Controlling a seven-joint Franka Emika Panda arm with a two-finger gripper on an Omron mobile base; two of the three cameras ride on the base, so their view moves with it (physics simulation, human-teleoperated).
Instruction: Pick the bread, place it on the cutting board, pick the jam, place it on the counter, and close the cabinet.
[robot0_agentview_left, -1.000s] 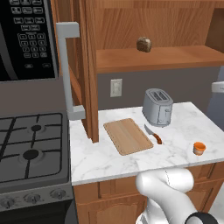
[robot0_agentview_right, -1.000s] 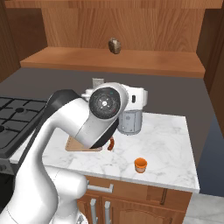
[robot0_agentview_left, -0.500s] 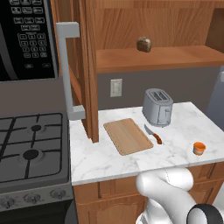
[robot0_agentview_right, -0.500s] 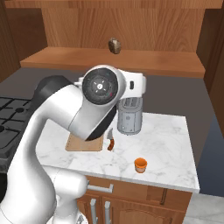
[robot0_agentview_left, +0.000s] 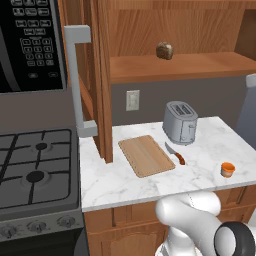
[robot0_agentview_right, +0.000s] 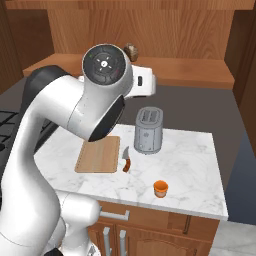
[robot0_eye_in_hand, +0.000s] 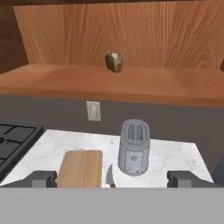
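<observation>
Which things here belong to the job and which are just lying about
Job: bread on the cabinet shelf, cutting board, jam, counter, open gripper.
Lying about: toaster, knife, stove, microwave.

rendered home kitchen. white marble counter (robot0_agentview_left: 200, 175) over brown wood drawers (robot0_agentview_right: 150, 235), gas stove (robot0_agentview_left: 35, 165) w/ knobs at the counter's left end, black microwave (robot0_agentview_left: 30, 45) above it. open wood wall cabinet (robot0_agentview_left: 95, 75) w/ long grey bar handle (robot0_agentview_left: 75, 80), bread (robot0_agentview_left: 164, 50) on its shelf. toaster (robot0_agentview_left: 179, 122) near the counter's back edge, wall outlet (robot0_agentview_left: 132, 100) behind, cutting board (robot0_agentview_left: 146, 155) & knife (robot0_agentview_left: 175, 154) mid-counter, jam (robot0_agentview_left: 227, 169) by the front right edge.
</observation>
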